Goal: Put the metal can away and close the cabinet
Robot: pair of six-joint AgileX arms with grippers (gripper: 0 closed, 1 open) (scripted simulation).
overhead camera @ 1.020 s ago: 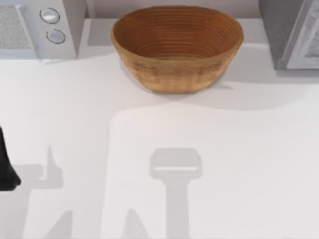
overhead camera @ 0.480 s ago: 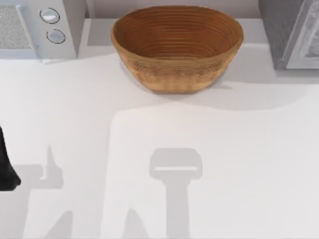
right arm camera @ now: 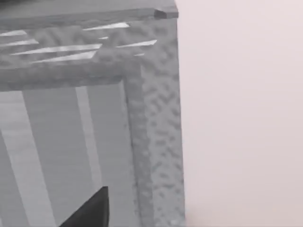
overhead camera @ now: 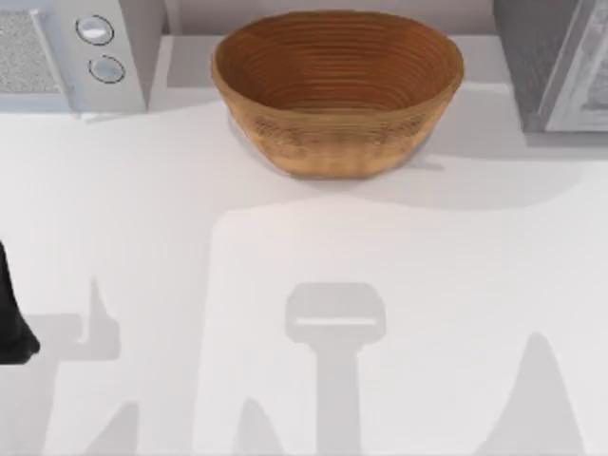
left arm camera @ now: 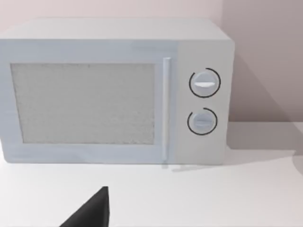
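Although a metal can is named in the task, none can be placed. The cabinet (right arm camera: 94,118) is faced by the right gripper (right arm camera: 87,210), the nearer one; its finger state cannot be told.

Bright, even light; soft grey shadows fall across the white table (overhead camera: 142,209).
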